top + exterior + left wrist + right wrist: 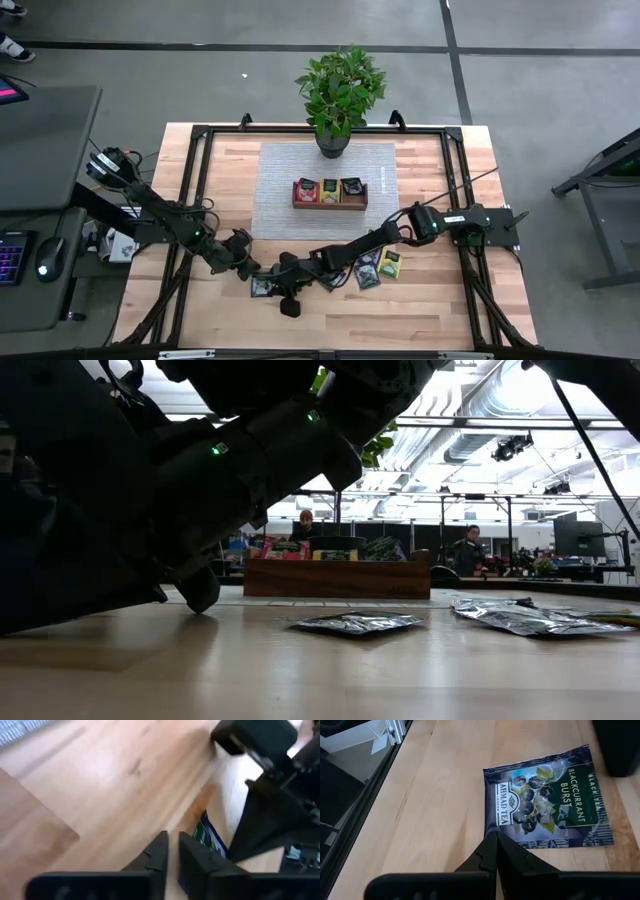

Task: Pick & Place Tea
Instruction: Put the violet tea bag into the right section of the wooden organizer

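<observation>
**Both grippers low at the front of the table, over a dark sachet**

Left gripper [243, 262] down near the front edge, left of centre; fingers [159, 854] almost together, a thin gap between them, nothing held; a blue sachet edge shows just beside them.
Right gripper [287, 285] reaches across from the right, close to the left one; fingers [492, 851] pressed together, empty, tips at the edge of the blackcurrant sachet [549, 799], which lies flat on the wood.
In the high view that sachet [262, 286] sits between the two grippers; more sachets [378, 267] scattered to the right, near the right arm.
Tray [330, 203] on the grey mat [275, 210] holds three sachets, red, yellow, dark; plant [338, 92] behind it.
</observation>
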You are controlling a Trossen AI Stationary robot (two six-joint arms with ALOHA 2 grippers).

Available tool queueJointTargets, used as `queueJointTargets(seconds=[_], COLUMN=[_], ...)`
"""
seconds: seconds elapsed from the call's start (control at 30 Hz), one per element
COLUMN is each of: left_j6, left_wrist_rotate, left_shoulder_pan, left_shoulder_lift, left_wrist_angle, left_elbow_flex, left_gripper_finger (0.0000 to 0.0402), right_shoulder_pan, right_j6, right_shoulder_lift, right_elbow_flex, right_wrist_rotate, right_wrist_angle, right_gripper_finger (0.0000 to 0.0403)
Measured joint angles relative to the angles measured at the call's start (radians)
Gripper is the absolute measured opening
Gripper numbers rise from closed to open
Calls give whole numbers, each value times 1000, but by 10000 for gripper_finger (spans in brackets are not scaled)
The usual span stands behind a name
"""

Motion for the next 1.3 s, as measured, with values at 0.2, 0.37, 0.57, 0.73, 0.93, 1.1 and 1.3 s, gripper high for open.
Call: queueJointTargets(seconds=[0.2,0.37,0.57,0.73,0.93,1.1,1.3], left_j6=[6,12,49,60,135,152,155], left_wrist_rotate=[2,44,48,55,116,151,175], left_shoulder_pan=[0,-1,-2,-2,-1,-1,-1], left_shoulder_lift=[0,-1,-2,-3,-3,-2,-2], left_wrist_angle=[2,-3,-8,9,58,83,89], left_elbow_flex=[0,1,1,3,1,1,1], left_gripper_finger=[13,2,53,144,224,236,237], right_shoulder_pan=[0,-1,-1,-1,-2,-2,-2], right_j6=[4,5,6,7,7,7,7], right_shoulder_lift=[0,0,0,0,0,0,0], right_elbow_flex=[0,0,0,0,0,0,0], right_wrist_rotate=[0,-6,-7,-7,-11,-11,-11], right_wrist_angle=[0,0,0,0,-1,-1,-1], right_gripper_finger=[0,0,0,0,0,0,0])
